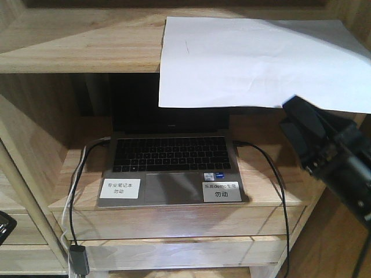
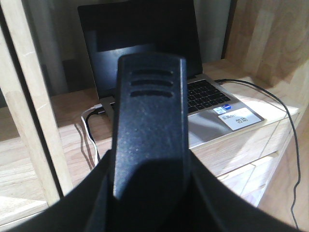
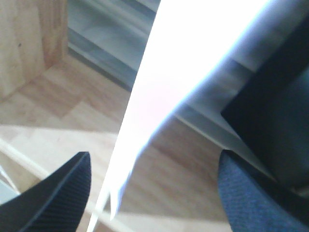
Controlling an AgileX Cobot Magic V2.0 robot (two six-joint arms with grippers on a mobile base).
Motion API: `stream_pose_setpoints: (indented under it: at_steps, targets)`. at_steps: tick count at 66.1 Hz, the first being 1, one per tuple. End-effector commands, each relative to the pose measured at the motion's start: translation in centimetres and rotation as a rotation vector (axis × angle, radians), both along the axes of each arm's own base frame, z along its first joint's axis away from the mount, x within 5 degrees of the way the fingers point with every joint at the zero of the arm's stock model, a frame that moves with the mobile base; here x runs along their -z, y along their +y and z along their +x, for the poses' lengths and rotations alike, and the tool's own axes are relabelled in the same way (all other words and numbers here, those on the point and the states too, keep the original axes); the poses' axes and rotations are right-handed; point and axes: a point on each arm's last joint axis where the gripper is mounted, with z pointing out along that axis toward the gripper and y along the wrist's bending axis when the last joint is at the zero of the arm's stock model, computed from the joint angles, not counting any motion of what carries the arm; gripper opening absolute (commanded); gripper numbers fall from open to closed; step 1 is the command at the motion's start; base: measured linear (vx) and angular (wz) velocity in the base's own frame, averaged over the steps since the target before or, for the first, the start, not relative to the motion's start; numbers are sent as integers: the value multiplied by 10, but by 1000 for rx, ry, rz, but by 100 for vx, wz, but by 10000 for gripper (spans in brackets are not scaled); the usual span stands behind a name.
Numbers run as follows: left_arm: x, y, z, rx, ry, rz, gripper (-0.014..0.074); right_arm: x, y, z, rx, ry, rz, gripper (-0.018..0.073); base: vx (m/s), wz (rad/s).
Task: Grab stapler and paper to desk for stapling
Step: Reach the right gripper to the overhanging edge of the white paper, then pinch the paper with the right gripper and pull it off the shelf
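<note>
one paper [image 3: 159, 92] edge midway inside the spread right tool [image 3: 154, 162]; black stapler [image 2: 149, 130] pinched tight in the left tool [image 2: 149, 186]

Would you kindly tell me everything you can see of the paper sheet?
The paper is one plain white blank rectangular sheet with a faint mark on its left part. It lies flat on the light-wood upper shelf, its front part overhanging the edge above the laptop. Near its lower right corner the right gripper is open, the sheet's edge between its fingers; contact cannot be made out.
</note>
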Motion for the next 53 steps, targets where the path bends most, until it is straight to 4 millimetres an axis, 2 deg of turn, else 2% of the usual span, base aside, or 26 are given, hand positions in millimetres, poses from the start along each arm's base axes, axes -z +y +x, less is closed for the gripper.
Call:
stream_pose_setpoints:
  at_steps: [1,11,18,25,32,35,43,53]
  targets:
    - [-20,-1,1,-1,-125,-60,-7,-26,1,8,-13,-157,78,520,0,0]
    - [-20,-1,1,-1,-125,-60,-7,-35,-1,23,21,-181,124,496,0,0]
    - [-20,-1,1,-1,-125,-60,-7,-40,-2,30,35,-201,148,432,0,0]
    - [-20,-1,1,-1,-125,-60,-7,-45,-1,34,30,-224,162,296,0,0]
    - [-20,-1,1,-1,-125,-60,-7,-47,-1,32,22,-247,173,95,0,0]
    - [-20,-1,1,-1,-125,-60,-7,-47,-1,31,18,-246,177,-19,0,0]
    - [-20,-1,1,-1,-125,-60,-7,-49,0,24,-2,-256,167,-12,0,0]
    - [-20,-1,1,-1,-125,-60,-7,-46,-5,0,4,-274,162,-8,0,0]
